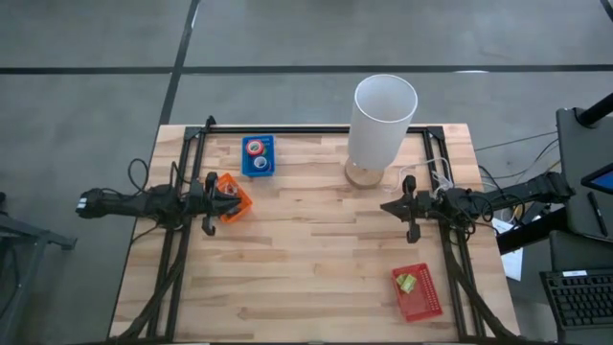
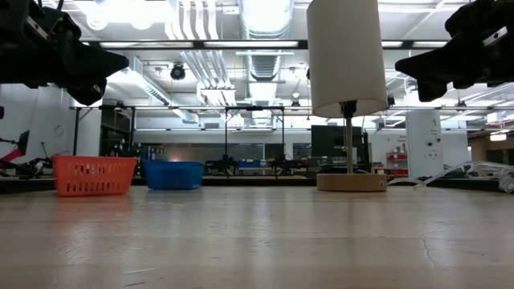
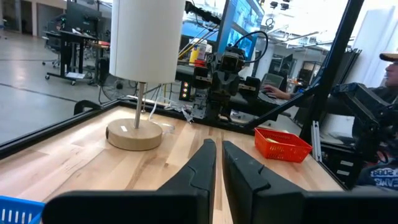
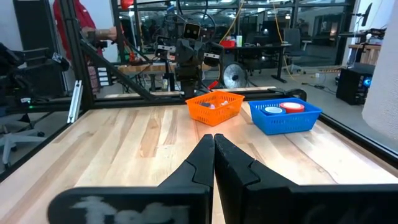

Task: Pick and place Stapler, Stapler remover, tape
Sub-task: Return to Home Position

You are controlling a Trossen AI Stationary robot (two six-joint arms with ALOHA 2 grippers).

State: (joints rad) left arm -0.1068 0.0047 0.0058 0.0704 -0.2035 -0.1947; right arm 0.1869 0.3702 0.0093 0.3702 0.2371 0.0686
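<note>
Two tape rolls, one red (image 1: 254, 148) and one blue (image 1: 260, 164), lie inside a blue basket (image 1: 271, 158) at the table's far left. They show over that basket's rim in the right wrist view too: red roll (image 4: 292, 106). My left gripper (image 1: 234, 196) hovers shut over an orange basket (image 1: 238, 206) and hides most of what is in it. My right gripper (image 1: 385, 206) hangs shut above bare wood near the lamp's base. No stapler or stapler remover can be made out.
A lamp with a white shade (image 1: 383, 120) stands on a round wooden base (image 1: 364, 174) at the far middle. A red basket (image 1: 421, 299) near the right front holds a yellow-green piece (image 1: 406, 283). Black frame rails (image 1: 287, 128) edge the table. People show beyond the table.
</note>
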